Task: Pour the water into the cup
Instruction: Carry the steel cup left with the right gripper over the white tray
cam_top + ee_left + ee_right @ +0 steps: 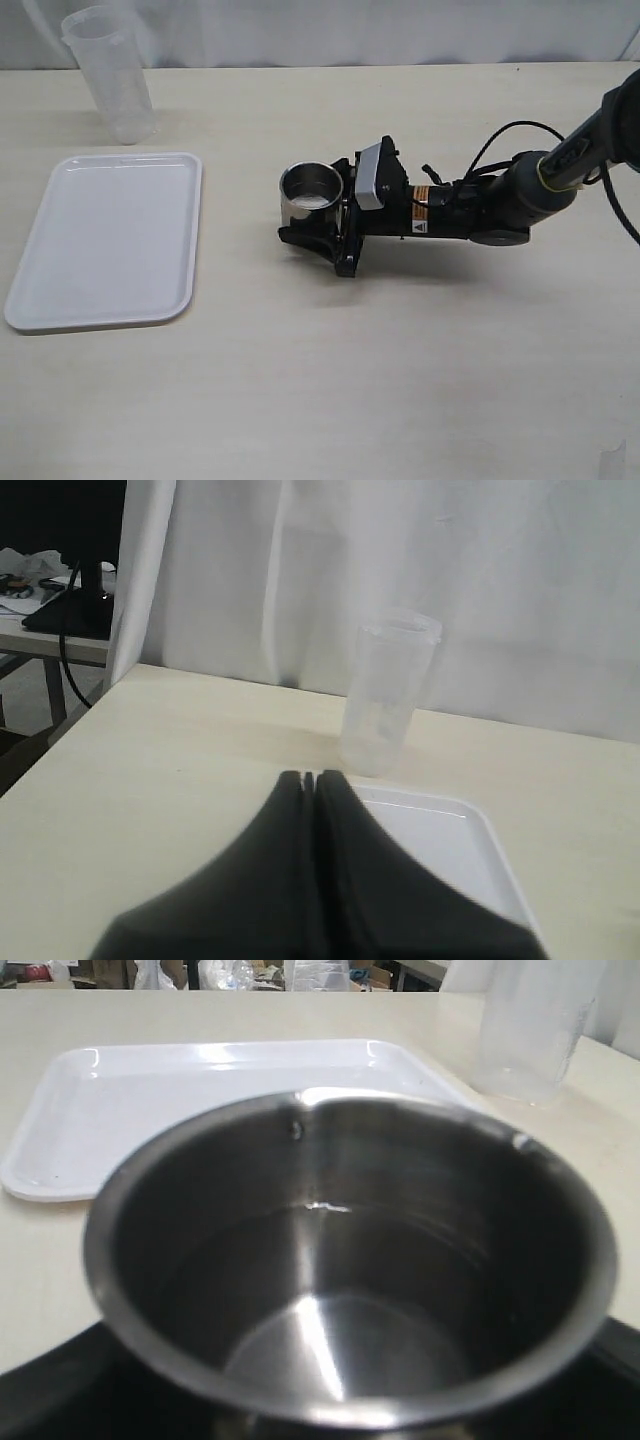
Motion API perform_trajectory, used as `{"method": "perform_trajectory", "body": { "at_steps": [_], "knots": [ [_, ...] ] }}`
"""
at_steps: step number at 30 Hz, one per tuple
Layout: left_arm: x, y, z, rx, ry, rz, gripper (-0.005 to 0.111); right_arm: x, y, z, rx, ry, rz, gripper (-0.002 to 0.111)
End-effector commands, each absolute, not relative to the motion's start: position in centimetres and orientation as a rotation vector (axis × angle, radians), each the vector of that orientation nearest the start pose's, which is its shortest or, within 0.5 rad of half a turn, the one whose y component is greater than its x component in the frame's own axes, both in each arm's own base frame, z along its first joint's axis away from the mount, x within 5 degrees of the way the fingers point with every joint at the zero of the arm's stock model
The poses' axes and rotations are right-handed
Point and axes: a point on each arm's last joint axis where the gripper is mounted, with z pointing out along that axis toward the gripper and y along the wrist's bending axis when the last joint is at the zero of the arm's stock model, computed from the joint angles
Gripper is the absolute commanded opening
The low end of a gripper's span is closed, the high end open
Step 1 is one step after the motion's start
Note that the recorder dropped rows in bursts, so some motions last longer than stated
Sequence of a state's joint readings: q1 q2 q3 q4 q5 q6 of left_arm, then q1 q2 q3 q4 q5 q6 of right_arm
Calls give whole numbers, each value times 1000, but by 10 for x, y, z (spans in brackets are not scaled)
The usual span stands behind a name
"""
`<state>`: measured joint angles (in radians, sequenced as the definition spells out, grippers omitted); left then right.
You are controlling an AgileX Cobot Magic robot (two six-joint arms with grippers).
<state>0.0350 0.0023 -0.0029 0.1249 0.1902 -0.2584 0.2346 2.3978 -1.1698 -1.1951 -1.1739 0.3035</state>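
Observation:
The steel cup [311,193] stands upright on the table near the middle. My right gripper [318,222] reaches in from the right, with its black fingers on either side of the cup's lower wall, shut on it. In the right wrist view the cup [350,1260] fills the frame and its shiny inside shows faint curved lines; I cannot tell whether water is in it. The translucent plastic beaker [110,75] stands upright at the far left, and I cannot make out water in it. My left gripper [309,776] is shut and empty, facing the beaker [388,695]; it is outside the exterior view.
A white tray [110,240] lies empty on the left of the table, in front of the beaker. It also shows in the left wrist view [440,840] and in the right wrist view [200,1090]. A white curtain hangs behind the table.

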Motion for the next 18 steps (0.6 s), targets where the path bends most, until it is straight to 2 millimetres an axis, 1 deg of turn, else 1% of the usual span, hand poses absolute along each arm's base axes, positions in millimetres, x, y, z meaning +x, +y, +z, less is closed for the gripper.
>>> {"method": "perform_trajectory", "body": {
  "at_steps": [1, 6, 10, 13, 18],
  "knots": [
    [56, 4, 196, -168, 1663, -66, 0, 370, 178, 60, -1192, 1373, 906, 4],
    [56, 4, 196, -169, 1663, -68, 0, 367, 198, 67, -1246, 1327, 949, 4],
    [56, 4, 196, -169, 1663, -68, 0, 371, 216, 77, -1240, 1315, 1005, 4],
    [56, 4, 196, -169, 1663, -68, 0, 371, 231, 83, -1268, 1304, 1024, 4],
    [56, 4, 196, -169, 1663, -68, 0, 366, 264, 87, -1370, 1317, 994, 4]
  ]
}}
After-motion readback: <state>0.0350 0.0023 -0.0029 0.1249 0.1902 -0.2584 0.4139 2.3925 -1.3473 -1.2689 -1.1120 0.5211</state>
